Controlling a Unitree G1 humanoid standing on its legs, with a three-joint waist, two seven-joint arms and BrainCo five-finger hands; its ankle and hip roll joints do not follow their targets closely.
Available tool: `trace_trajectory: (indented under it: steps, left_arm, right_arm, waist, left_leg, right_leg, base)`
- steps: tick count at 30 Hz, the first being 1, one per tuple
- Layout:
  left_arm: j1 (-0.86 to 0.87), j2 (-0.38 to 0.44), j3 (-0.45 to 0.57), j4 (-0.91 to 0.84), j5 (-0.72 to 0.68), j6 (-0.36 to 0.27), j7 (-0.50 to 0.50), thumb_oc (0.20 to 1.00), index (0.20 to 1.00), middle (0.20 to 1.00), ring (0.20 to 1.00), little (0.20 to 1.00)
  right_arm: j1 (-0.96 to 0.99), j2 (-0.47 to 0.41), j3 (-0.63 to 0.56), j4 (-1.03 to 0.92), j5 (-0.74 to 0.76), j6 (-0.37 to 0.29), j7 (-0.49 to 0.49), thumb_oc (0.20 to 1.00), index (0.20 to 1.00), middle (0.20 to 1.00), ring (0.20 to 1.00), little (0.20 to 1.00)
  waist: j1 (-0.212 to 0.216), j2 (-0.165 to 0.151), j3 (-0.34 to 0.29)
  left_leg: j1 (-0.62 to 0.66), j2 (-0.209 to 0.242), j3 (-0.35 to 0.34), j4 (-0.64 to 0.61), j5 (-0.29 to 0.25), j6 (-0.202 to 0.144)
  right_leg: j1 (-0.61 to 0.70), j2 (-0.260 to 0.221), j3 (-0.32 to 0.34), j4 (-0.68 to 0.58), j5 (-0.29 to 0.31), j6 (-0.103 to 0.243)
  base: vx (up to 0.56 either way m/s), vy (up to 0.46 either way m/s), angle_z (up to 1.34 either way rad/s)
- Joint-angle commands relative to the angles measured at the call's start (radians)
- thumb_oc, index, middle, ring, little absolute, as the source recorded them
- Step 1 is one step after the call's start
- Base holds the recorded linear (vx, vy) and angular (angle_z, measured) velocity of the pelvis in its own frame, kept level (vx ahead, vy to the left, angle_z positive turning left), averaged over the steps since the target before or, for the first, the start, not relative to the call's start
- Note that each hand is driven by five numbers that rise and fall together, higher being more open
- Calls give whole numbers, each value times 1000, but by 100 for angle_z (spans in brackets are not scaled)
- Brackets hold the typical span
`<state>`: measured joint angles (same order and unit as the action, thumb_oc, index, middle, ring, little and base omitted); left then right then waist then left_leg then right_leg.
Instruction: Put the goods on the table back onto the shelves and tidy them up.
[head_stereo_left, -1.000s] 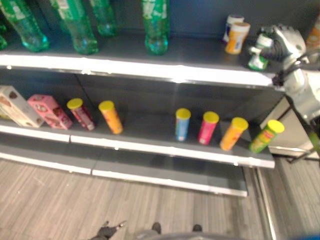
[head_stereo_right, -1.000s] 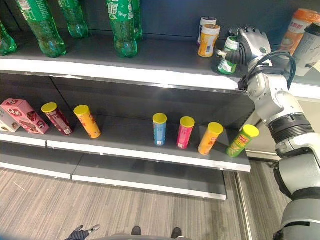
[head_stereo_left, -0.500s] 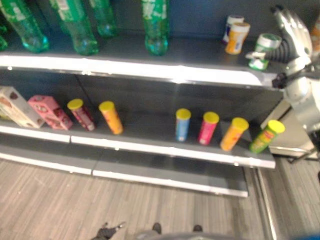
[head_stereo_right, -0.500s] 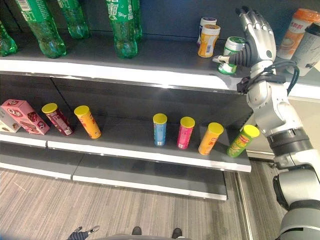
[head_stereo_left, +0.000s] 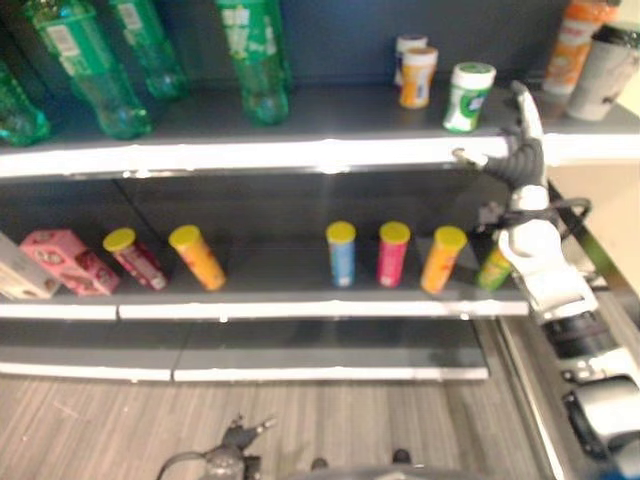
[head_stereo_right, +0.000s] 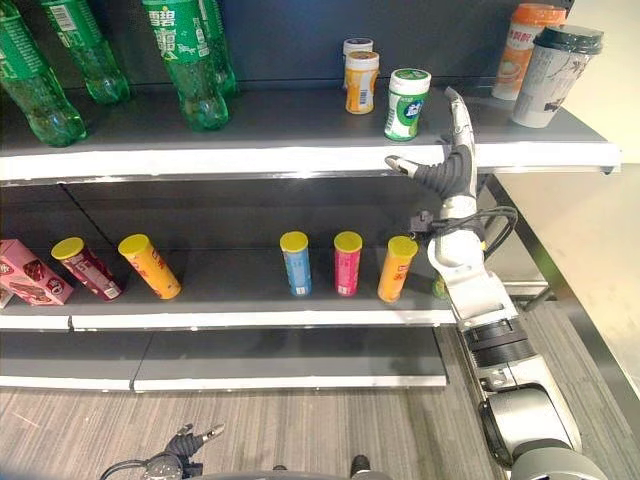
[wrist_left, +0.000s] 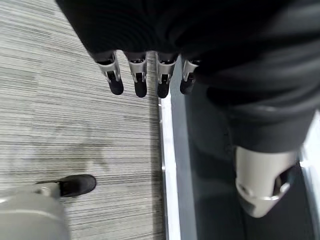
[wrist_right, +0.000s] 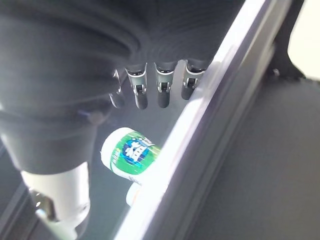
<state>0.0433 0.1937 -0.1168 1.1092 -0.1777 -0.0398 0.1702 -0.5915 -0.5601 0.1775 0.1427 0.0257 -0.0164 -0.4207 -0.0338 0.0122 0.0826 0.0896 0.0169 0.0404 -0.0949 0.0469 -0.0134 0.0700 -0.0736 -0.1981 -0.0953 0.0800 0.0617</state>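
The right hand (head_stereo_right: 452, 165) has let go of the green-and-white tub (head_stereo_right: 406, 103), which now stands upright alone on the top shelf (head_stereo_right: 300, 160), upper centre-right, just beside the orange jar (head_stereo_right: 360, 81). The hand, fingers straight and apart, has pulled back to the shelf's front edge, clear of the tub, so this item looks shelved. The left hand (wrist_left: 145, 75) hangs low over the floor (wrist_left: 75, 125), fingers relaxed, empty. Green bottles (head_stereo_right: 190, 60) fill the upper left; cups (head_stereo_right: 555, 70) stand upper right; yellow-lidded tubes (head_stereo_right: 346, 262) line the middle shelf above grey plank flooring
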Motion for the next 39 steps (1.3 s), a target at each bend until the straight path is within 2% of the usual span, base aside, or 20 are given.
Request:
trace_trajectory:
  steps: [1,20,39]
  left_arm:
    - [-73,58,-18,38,-34,-13,2,1000,1000,1000,1000,1000]
    - [-47,84,-5,26,-45,-13,-10,1000,1000,1000,1000,1000]
    - [-34,98,0,25,-63,-14,-27,1000,1000,1000,1000,1000]
  right_arm:
    - [-96,-3,0,16,60,-38,18,1000,1000,1000,1000,1000]
    - [-199,-50,2,114,113,-24,10,1000,1000,1000,1000,1000]
    - [-313,-26,86,223,140,-12,54,1000,1000,1000,1000,1000]
  waist:
    - [30,-51,17]
    - [43,-50,15]
    - [57,-48,18]
  left_leg:
    - [65,61,13,8,-138,-70]
    - [67,65,4,8,-136,-76]
    - [56,71,-8,8,-125,-83]
  right_leg:
    - [60,-86,-13,8,-82,87]
    - [71,-82,-21,8,-89,83]
    - [71,-75,-34,8,-92,77]
  base:
    - [0,0,0]
    - [0,0,0]
    - [-1,-2,2]
